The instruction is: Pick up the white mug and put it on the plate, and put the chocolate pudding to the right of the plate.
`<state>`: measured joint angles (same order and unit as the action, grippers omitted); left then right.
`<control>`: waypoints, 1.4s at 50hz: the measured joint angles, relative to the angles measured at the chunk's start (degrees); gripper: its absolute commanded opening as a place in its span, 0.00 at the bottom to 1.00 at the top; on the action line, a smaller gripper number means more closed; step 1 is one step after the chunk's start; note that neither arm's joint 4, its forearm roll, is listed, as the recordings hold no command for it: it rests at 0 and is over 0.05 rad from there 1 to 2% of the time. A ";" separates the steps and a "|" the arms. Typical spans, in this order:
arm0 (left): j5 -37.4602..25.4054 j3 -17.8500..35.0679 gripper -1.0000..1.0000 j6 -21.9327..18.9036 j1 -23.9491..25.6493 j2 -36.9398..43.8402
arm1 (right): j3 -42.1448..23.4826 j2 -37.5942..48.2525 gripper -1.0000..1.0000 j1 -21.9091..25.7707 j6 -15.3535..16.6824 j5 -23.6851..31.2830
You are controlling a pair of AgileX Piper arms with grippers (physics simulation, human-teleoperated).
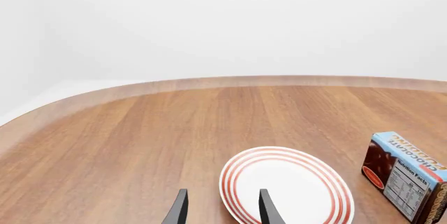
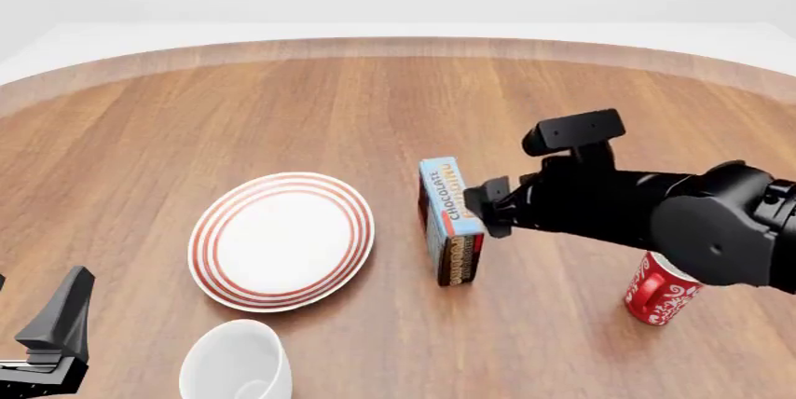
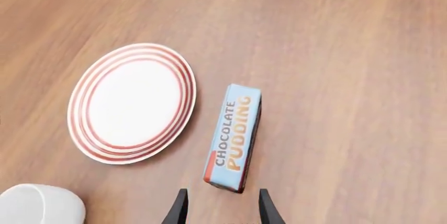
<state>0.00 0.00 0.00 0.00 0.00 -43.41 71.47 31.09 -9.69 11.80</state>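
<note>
1. Right gripper has its two black fingers spread apart, and it holds nothing.
2. It floats just right of the pudding box, near the box's end.
3. Left gripper is spread apart too, well to the left of the plate.
4. Round and flat, the plate is shiny white with red rings.
5. Standing on its thin side just right of the plate, the pudding box has a light blue face and dark sides.
6. Smooth and white, the mug sits on the brown wood table, just in front of the plate.
7. A red can stands under the fat black right arm.
</note>
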 measured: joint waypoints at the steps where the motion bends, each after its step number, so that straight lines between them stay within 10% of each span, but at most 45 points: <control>1: 0.00 0.00 1.00 0.00 0.00 0.00 | 0.40 -0.30 1.00 0.07 0.22 -0.29; 70: 0.00 0.00 1.00 0.00 0.00 0.00 | 16.44 -3.21 1.00 11.50 12.83 -15.12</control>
<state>0.00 0.00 0.00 0.00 0.00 -26.97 68.27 42.59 3.14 -3.32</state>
